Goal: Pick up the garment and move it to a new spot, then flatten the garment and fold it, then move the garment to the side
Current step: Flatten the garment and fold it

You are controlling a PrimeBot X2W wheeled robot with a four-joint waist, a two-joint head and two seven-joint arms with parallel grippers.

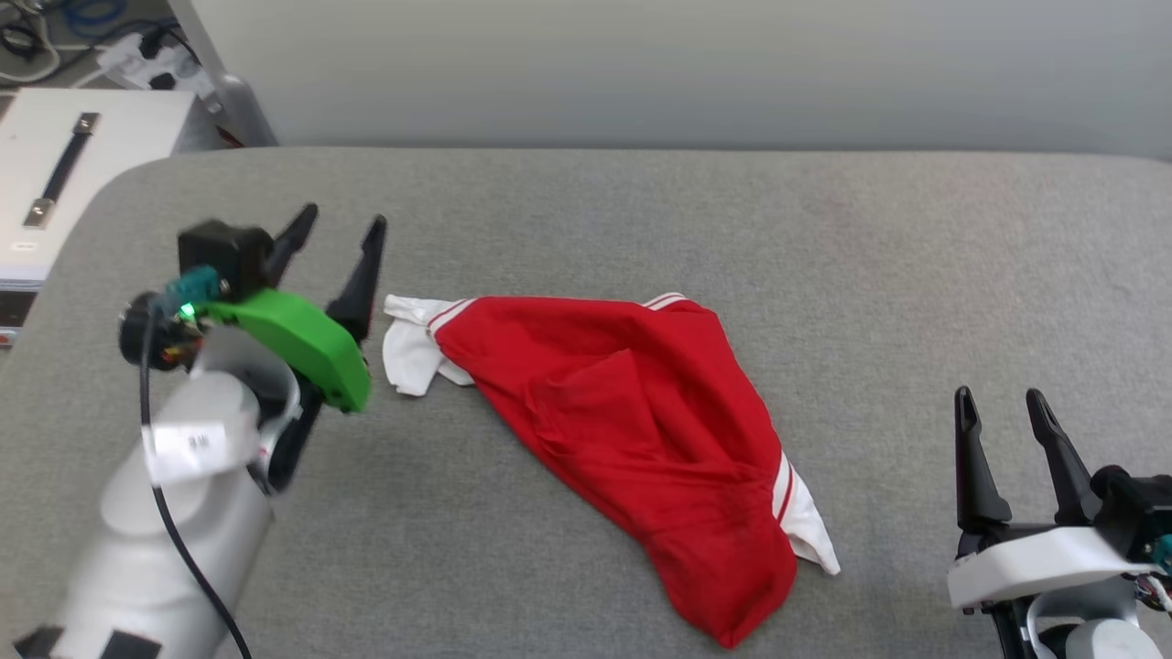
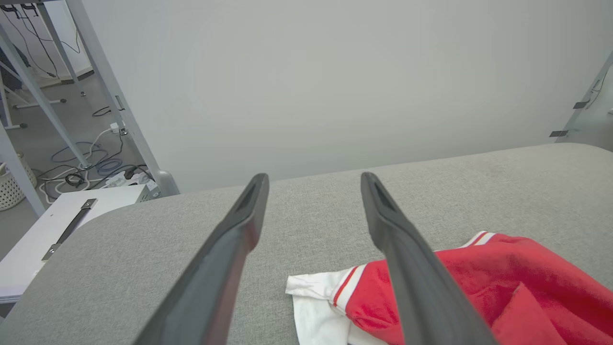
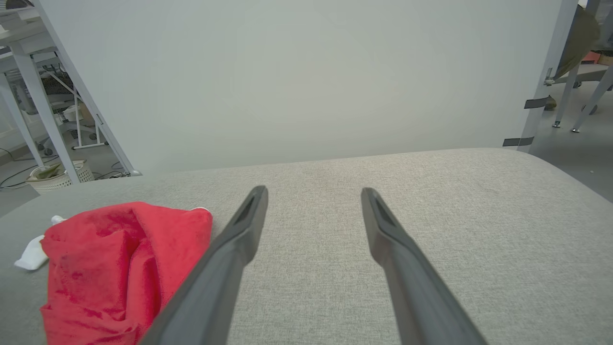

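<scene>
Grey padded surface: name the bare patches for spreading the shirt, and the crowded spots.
Free: the wide strip between the garment and the far edge of the padded surface; the stretch right of it, ahead of the right gripper. Crowded: the middle under the crumpled garment, and its white sleeve, where the open left gripper stands close.

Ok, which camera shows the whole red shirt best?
The head view: the whole garment lies crumpled on the grey surface, white sleeves at both ends. The left wrist view catches one white sleeve and some red body; the right wrist view, mostly a bunched red end.
</scene>
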